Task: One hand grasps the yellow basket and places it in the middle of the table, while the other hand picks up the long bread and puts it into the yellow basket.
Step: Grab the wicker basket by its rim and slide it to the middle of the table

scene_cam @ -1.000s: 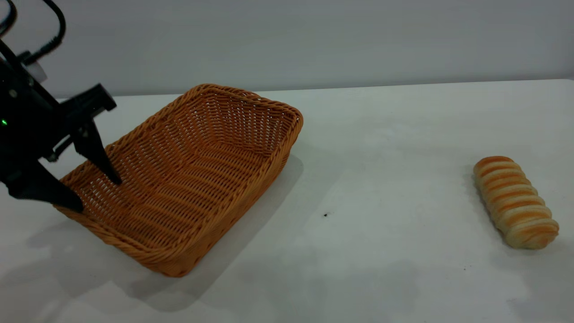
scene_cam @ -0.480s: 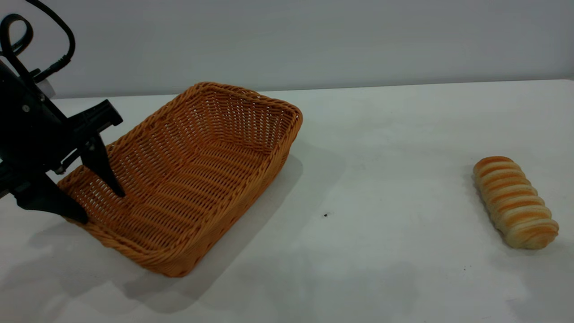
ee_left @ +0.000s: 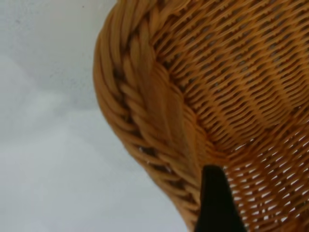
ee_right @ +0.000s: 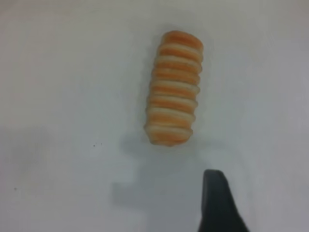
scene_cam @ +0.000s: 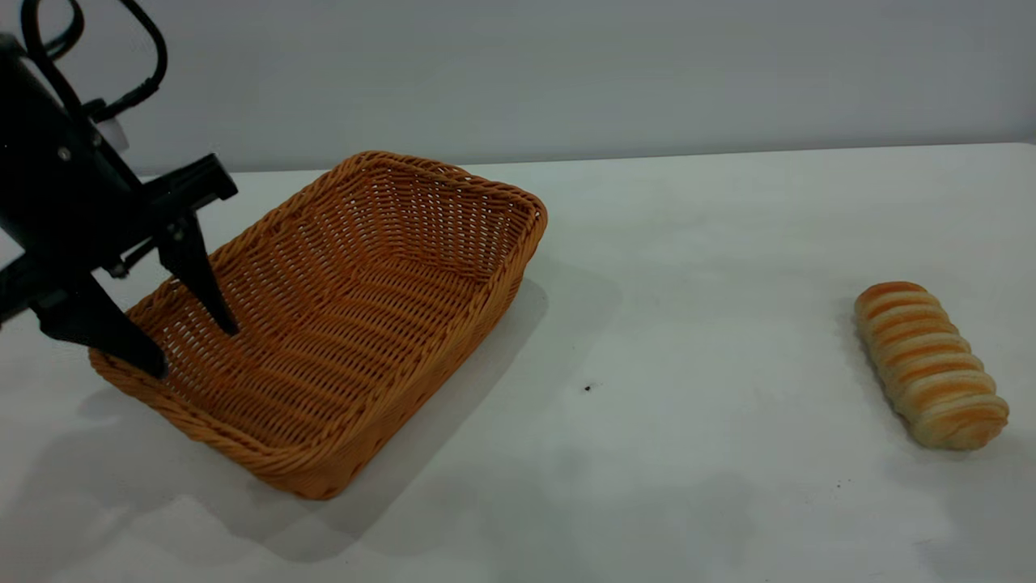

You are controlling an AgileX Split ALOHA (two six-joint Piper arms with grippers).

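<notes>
The yellow basket point(scene_cam: 348, 324) lies at the table's left, its long side running diagonally. It rests flat on the table. My left gripper point(scene_cam: 194, 352) straddles the braided rim at its left corner, one finger inside on the weave and one outside, not yet shut on the rim. The left wrist view shows the rim point(ee_left: 140, 111) close up and the inner finger point(ee_left: 215, 203). The long bread point(scene_cam: 931, 364) lies striped side up at the far right, untouched. My right gripper point(ee_right: 219, 208) is out of the exterior view and hangs above the table just short of the bread point(ee_right: 174, 87).
The white table point(scene_cam: 688, 283) has a tiny dark speck point(scene_cam: 588, 388) between basket and bread. A plain grey wall stands behind the table's far edge.
My left gripper dipped, then rose and shifted right while the basket stayed in place on the table. The bread has not moved.
</notes>
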